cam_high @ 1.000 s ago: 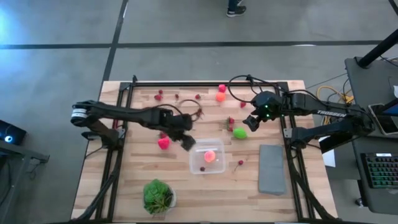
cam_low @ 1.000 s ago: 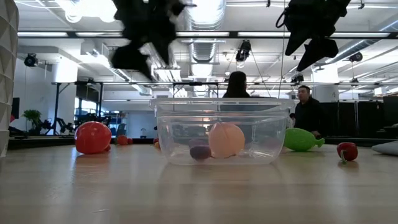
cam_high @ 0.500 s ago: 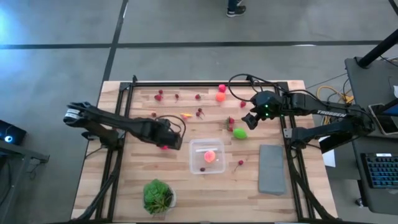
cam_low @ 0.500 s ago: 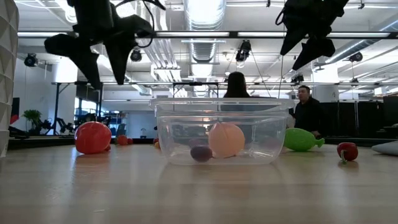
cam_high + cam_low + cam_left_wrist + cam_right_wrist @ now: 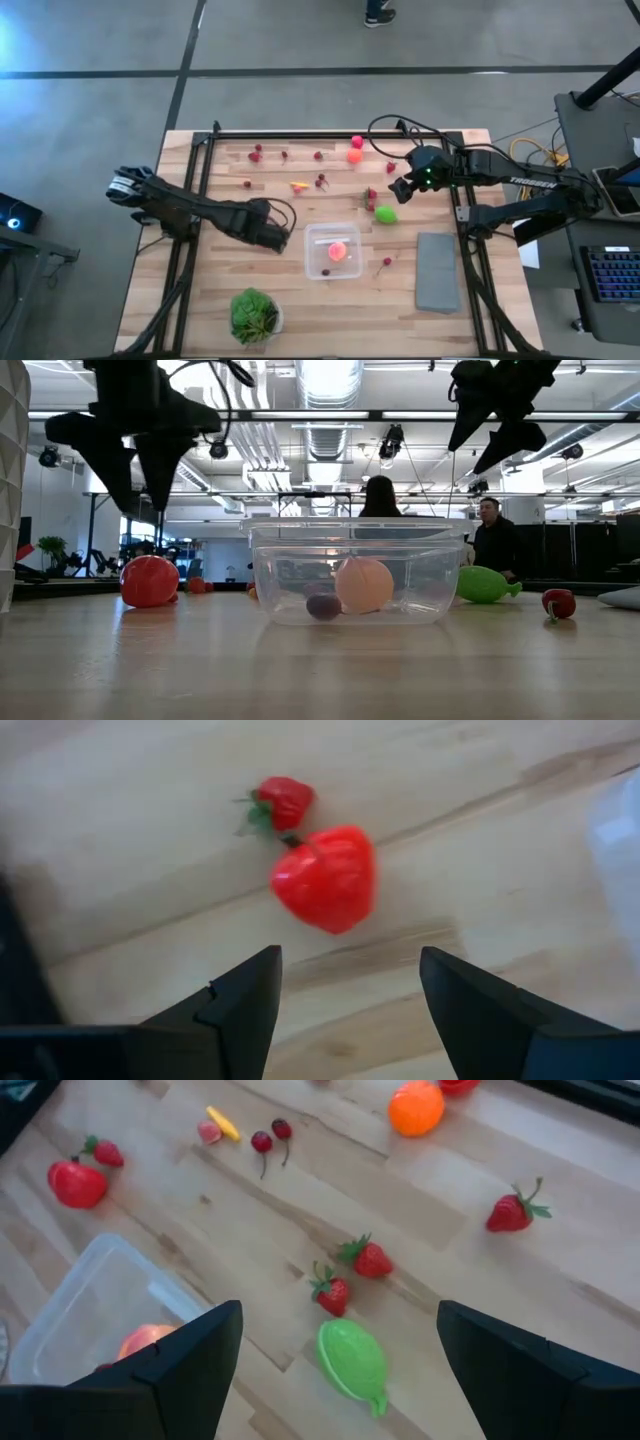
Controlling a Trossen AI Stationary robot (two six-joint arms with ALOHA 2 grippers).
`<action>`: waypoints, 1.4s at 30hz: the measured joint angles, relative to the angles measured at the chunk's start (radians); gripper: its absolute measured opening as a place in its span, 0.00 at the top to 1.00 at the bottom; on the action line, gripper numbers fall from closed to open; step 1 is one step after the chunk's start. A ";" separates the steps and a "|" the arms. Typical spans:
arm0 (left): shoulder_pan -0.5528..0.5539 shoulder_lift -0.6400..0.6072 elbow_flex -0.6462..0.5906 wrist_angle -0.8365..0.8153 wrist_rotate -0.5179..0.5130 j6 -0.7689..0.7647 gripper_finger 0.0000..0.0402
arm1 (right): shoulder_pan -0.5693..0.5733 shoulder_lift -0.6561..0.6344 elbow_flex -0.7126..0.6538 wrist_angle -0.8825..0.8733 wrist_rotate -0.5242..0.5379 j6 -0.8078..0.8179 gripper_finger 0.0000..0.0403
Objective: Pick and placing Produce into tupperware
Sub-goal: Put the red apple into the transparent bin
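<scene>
Tupperware (image 5: 332, 251): clear shallow container, sat near the middle of the wooden table (image 5: 200, 310); held a pale orange round piece (image 5: 338, 251) and a small dark berry (image 5: 322, 605).
Grey slab (image 5: 437, 272): lay flat, well to the right of the tupperware.
Plant in a white bowl (image 5: 254, 314): stood on the near-left side of the tupperware.
Left gripper (image 5: 345, 982): hung above the table just left of the tupperware, fingers (image 5: 245, 1005) parted with nothing between them, a big red piece (image 5: 325, 880) under it and a small strawberry (image 5: 283, 800) touching that piece.
Right gripper (image 5: 397, 190): hovered beyond the tupperware on its right side, fingers (image 5: 190, 1370) spread wide and empty.
Lime-green piece (image 5: 385, 213): lay beyond the tupperware's right corner, two strawberries (image 5: 352, 1275) just beside it.
Orange ball (image 5: 354, 156): far beyond the tupperware, near the table's back edge.
Cherry (image 5: 386, 263): just right of the tupperware.
People (image 5: 440, 525): two stood in the room behind the tupperware.
</scene>
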 joint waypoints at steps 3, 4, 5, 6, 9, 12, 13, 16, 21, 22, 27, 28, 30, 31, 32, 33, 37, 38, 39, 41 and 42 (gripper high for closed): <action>-0.021 -0.001 -0.001 -0.018 -0.041 -0.051 0.44 | 0.000 0.000 0.000 0.000 0.020 0.038 0.19; -0.025 -0.001 -0.002 -0.017 -0.060 -0.066 0.44 | 0.000 0.000 0.000 0.000 0.029 0.050 0.19; -0.026 -0.001 -0.004 -0.018 -0.081 -0.074 0.44 | 0.000 0.000 0.000 0.000 0.041 0.053 0.19; -0.026 -0.001 -0.005 -0.018 -0.096 -0.077 0.44 | 0.000 0.000 0.000 0.000 0.053 0.052 0.19; -0.027 -0.001 -0.009 -0.017 -0.086 -0.164 0.44 | 0.000 0.000 0.000 0.002 0.088 0.041 0.19; -0.031 -0.001 -0.012 -0.017 -0.076 -0.261 0.41 | -0.002 0.000 0.000 0.006 0.094 -0.046 0.19; -0.031 -0.001 -0.014 -0.020 -0.064 -0.297 0.39 | -0.002 0.000 0.000 0.006 0.094 -0.085 0.19; -0.031 0.009 -0.015 -0.024 -0.035 -0.411 0.32 | -0.002 0.000 0.000 0.008 0.085 -0.152 0.19; -0.028 0.033 -0.015 -0.023 -0.016 -0.529 0.23 | -0.002 -0.015 0.000 -0.008 0.010 -0.224 0.19; -0.026 0.039 -0.015 -0.017 -0.014 -0.548 0.22 | -0.002 -0.019 0.000 -0.008 0.004 -0.240 0.19; 0.000 0.061 -0.015 0.031 0.023 -0.559 0.20 | -0.002 -0.048 0.000 -0.008 0.004 -0.339 0.19; 0.005 0.066 -0.015 0.040 0.024 -0.545 0.20 | -0.002 -0.053 0.000 -0.008 0.004 -0.355 0.19; 0.019 0.080 -0.014 0.039 0.028 -0.533 0.20 | -0.002 -0.059 0.000 -0.008 0.005 -0.376 0.19; 0.027 0.085 -0.015 0.037 0.030 -0.520 0.20 | -0.002 -0.061 0.000 -0.007 0.009 -0.379 0.19; 0.036 0.090 -0.015 0.036 0.035 -0.510 0.20 | -0.002 -0.062 0.000 -0.007 0.010 -0.381 0.19; 0.047 0.095 -0.015 0.037 0.049 -0.494 0.20 | -0.002 -0.062 0.000 -0.007 0.011 -0.383 0.19; 0.085 0.098 -0.015 0.038 0.076 -0.440 0.20 | -0.003 -0.062 0.000 -0.003 0.012 -0.387 0.19; 0.096 0.097 -0.015 0.037 0.076 -0.429 0.20 | -0.003 -0.062 0.000 -0.001 0.012 -0.385 0.19; 0.105 0.097 -0.015 0.037 0.076 -0.409 0.20 | -0.004 -0.062 0.000 -0.001 0.012 -0.383 0.19; 0.127 0.097 -0.015 0.037 0.076 -0.367 0.20 | -0.009 -0.062 0.000 0.000 0.013 -0.381 0.19; 0.137 0.097 -0.016 0.038 0.076 -0.352 0.20 | -0.011 -0.062 0.000 0.001 0.013 -0.381 0.19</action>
